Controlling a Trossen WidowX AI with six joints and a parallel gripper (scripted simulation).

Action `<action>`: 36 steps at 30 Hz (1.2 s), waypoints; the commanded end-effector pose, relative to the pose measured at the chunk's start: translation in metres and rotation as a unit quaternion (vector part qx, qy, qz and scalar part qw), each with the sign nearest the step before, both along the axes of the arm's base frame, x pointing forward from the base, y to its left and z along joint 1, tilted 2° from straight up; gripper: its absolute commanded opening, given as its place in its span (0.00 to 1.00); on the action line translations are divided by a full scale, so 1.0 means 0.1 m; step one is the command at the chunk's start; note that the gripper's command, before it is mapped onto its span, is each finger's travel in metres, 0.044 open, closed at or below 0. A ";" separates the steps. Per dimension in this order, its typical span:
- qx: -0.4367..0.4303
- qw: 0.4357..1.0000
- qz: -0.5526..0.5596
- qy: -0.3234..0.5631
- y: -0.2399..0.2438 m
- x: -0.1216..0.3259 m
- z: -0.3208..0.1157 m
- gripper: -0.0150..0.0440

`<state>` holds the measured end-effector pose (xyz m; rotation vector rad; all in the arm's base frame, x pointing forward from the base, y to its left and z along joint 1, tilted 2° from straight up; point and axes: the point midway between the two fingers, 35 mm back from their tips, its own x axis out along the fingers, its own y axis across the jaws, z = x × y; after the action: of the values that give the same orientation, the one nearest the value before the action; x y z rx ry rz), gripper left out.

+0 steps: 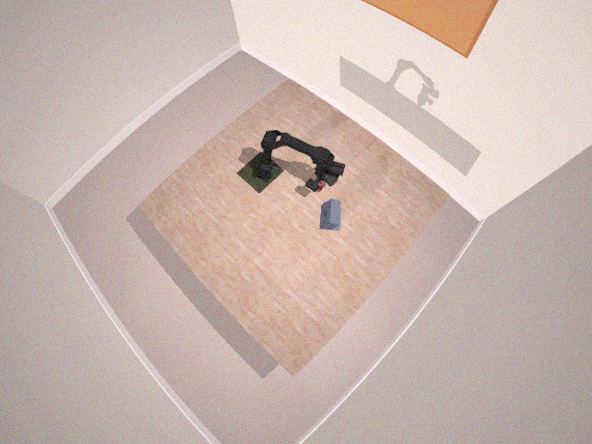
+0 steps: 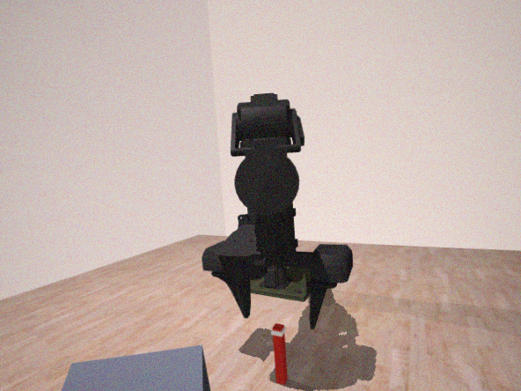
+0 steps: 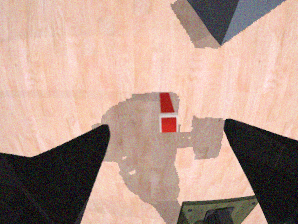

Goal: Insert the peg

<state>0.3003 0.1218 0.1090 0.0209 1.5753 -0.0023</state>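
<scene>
The gripper (image 1: pixel 325 181) (image 2: pixel 280 322) (image 3: pixel 166 127) is released, its two black fingers spread wide with nothing between them. In the exterior view it points down over the peg (image 1: pixel 320 186) (image 2: pixel 280 358) (image 3: pixel 169 125), the fingertips at a higher level than the peg's top and one to either side of it.

The peg is red and square in section, with a white band just below its red top. It stands upright on the table (image 1: pixel 280 275) (image 2: pixel 440 308) (image 3: pixel 75 60), low and just right of centre in the exterior view. In the wrist view it is near the middle of the frame, between the two fingertips and apart from both. From the top only a speck of red shows beside the gripper.

The blue-grey block (image 1: pixel 330 215) (image 2: pixel 136 370) (image 3: pixel 215 15) is right of centre in the top view, below the gripper, with a small dark spot on its left-hand face. It is cut off at the lower left of the exterior view and at the upper right of the wrist view. The peg stands near it, outside it.

The black arm (image 1: pixel 300 145) (image 2: pixel 266 180) rises from a green plate (image 1: pixel 247 174) (image 2: pixel 299 296) (image 3: pixel 245 201), seen at the bottom right of the wrist view. The arm's shadow lies around the peg.
</scene>
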 end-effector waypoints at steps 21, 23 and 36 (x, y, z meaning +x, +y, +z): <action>-0.003 1.000 0.002 0.003 -0.01 -0.02 -0.41 1.00; -0.003 1.000 0.002 0.003 -0.01 -0.03 -0.45 1.00; -0.001 1.000 0.000 0.001 0.00 -0.02 -0.47 0.73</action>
<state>0.2983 0.1212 0.0618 0.0184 1.5790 -0.0034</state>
